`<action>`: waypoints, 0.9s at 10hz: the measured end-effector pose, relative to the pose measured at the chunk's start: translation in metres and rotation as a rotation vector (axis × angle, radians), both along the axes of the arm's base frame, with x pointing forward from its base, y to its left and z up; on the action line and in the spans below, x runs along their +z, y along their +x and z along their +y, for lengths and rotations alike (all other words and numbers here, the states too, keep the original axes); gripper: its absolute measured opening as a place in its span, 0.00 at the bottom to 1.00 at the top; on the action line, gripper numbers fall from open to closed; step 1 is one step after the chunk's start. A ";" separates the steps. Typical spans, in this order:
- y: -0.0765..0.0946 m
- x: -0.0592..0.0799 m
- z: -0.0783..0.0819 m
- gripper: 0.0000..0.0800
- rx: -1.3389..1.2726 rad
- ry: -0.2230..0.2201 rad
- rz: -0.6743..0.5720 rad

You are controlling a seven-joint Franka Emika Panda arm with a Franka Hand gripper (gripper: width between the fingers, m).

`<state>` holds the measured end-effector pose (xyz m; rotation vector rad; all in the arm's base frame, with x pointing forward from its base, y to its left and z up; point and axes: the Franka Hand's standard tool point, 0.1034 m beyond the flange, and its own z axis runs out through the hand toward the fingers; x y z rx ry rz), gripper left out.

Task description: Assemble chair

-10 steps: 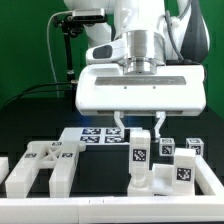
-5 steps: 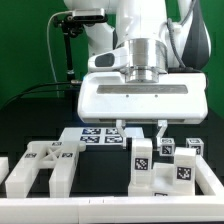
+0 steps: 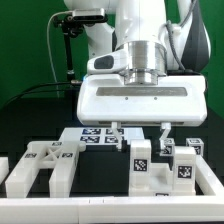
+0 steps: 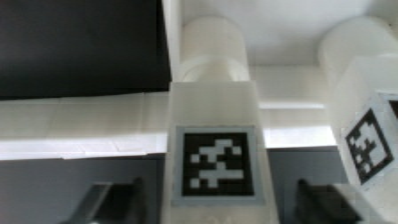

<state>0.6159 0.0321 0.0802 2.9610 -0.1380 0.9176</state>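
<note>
White plastic chair parts, mostly unjoined; the tool point(image 3: 141, 138) hangs spread over one upright post point(image 3: 142, 160).
The jaws stand to either side of the post, and the wrist view shows gaps on both flanks, so nothing is pinched. The post stands on a white slab point(image 3: 160, 188) at the exterior view's right, just beside more tagged blocks point(image 3: 186, 168); whether it is fully seated I cannot tell. A forked piece point(image 3: 40, 165) lies well apart toward the exterior view's left on the black tabletop point(image 3: 35, 115), with the marker board point(image 3: 95, 135) behind. By this, two joints at most look made, and most of the chair is left to build.
</note>
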 end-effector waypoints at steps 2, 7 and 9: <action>0.000 0.000 0.000 0.71 0.000 0.000 0.001; 0.000 -0.001 0.000 0.81 0.000 -0.001 0.002; 0.000 0.002 0.000 0.81 0.007 0.012 0.053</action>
